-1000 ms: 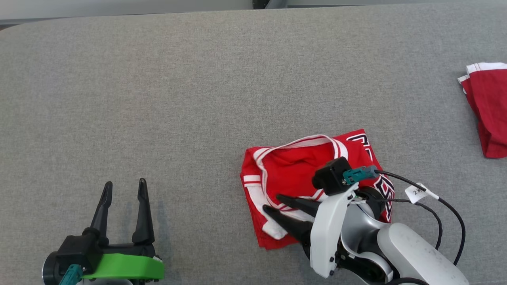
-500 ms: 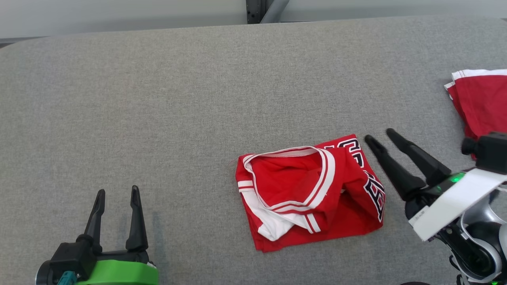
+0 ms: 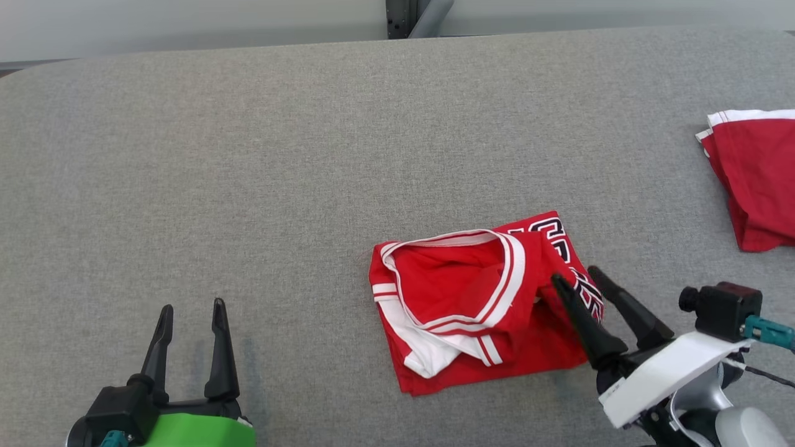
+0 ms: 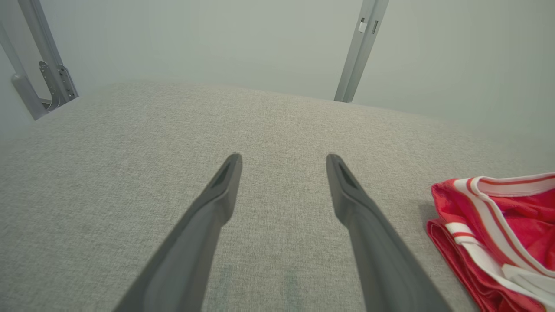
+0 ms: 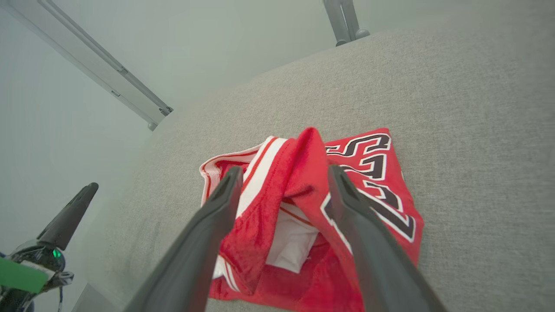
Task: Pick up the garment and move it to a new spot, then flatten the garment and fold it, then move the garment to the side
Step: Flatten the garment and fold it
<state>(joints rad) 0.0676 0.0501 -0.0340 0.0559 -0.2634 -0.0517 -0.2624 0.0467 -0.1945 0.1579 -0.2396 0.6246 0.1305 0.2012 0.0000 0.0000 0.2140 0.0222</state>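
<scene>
**Observer:** Where does the garment lie?

**Operator:** Head view. I see the crumpled red jersey point(image 3: 472, 310), with white trim and black lettering, on the grey fabric-covered table point(image 3: 248, 155). It lies right of centre, toward the near edge. Its white-banded neckline faces up and the lettering runs along its right part. A second red-and-white cloth point(image 3: 754, 180) lies well apart from it, at the right edge.

**Observer:** And the grippers?

**Operator:** The right gripper point(image 3: 572, 274), two long dark fingers on a white mount, comes in from the near right. Its fingers are spread and their tips are over the jersey's lettered right edge. Right wrist view: a raised ridge of the red jersey point(image 5: 303, 190) stands between the fingers of the right gripper point(image 5: 285, 169), which are wide apart on either side and not pinching it. I read this gripper as fully spread and holding nothing. I cannot tell whether the tips touch the cloth.

The left gripper point(image 3: 192, 305), on its green mount, sits at the near left, well apart from the jersey, with fingers parted and empty. Left wrist view: the left gripper point(image 4: 282, 157) points across bare table, and the jersey's left edge point(image 4: 498, 234) lies to its right.
</scene>
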